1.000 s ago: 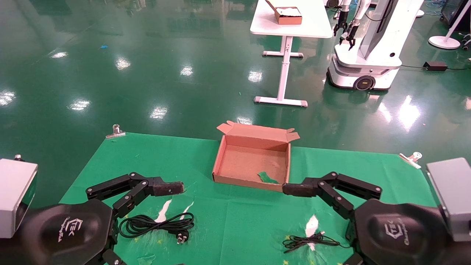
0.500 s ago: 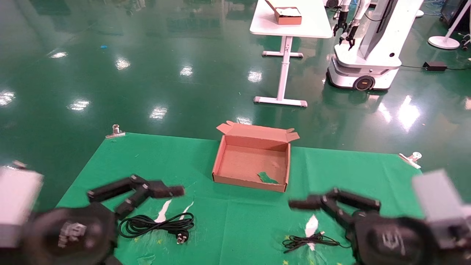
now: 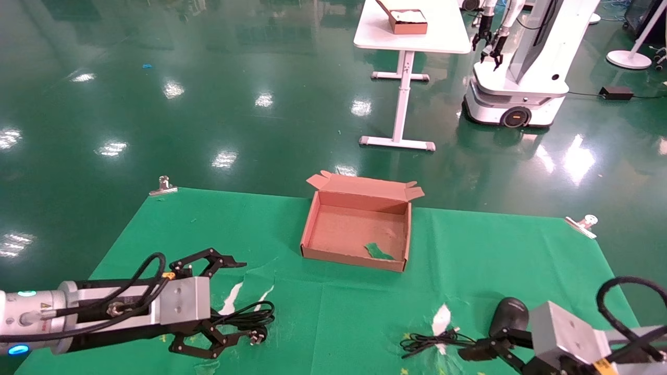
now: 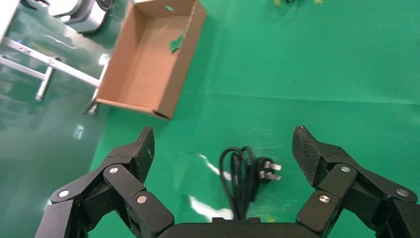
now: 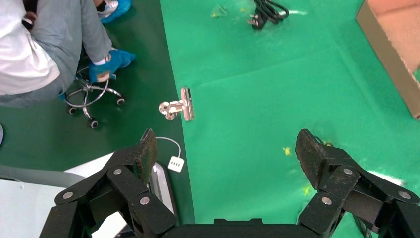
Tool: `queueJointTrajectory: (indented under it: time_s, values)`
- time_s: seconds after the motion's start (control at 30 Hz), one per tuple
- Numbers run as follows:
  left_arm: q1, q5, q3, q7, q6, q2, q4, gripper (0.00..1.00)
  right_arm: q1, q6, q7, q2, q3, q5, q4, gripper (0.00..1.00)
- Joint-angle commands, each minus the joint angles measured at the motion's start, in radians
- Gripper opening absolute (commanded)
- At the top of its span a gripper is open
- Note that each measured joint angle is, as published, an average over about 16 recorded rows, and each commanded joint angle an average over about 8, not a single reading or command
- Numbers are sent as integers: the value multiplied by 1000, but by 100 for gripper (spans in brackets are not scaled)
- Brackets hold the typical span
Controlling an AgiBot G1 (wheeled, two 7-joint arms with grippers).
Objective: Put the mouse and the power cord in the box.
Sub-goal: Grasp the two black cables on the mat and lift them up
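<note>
— Anything between the left gripper (image 4: 223, 148) and the power cord (image 4: 242, 171)?
— No; its wide-spread fingers straddle the coil, bare green cloth (image 3: 338, 312) on both sides.
— And toward the box (image 3: 357, 229)?
— Open cloth ahead of it, only the low cardboard wall to clear; the lid stands folded back on the far side.

A matt brown cardboard box (image 3: 356, 229) and a smooth black rubbery power cord (image 3: 241, 319) lie on creased green cloth (image 3: 333, 312) held by shiny metal clips (image 3: 163, 186), above a glossy floor (image 3: 208, 104).
</note>
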Motion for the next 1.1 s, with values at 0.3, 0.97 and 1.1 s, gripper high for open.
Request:
queueJointTrajectory:
  time_s: [0.3,0.97,1.1]
  values:
    - [-11,143,43,6,-57,28,22,100,6,1,7,0,-10,-17,-11,100]
    - [-60,842,222,-370,-131,274,77,100,-57,44,6,49,8,27,4,100]
    - [-66,891,233,-404,-127,302,91,100,-57,45,8,50,6,25,5,100]
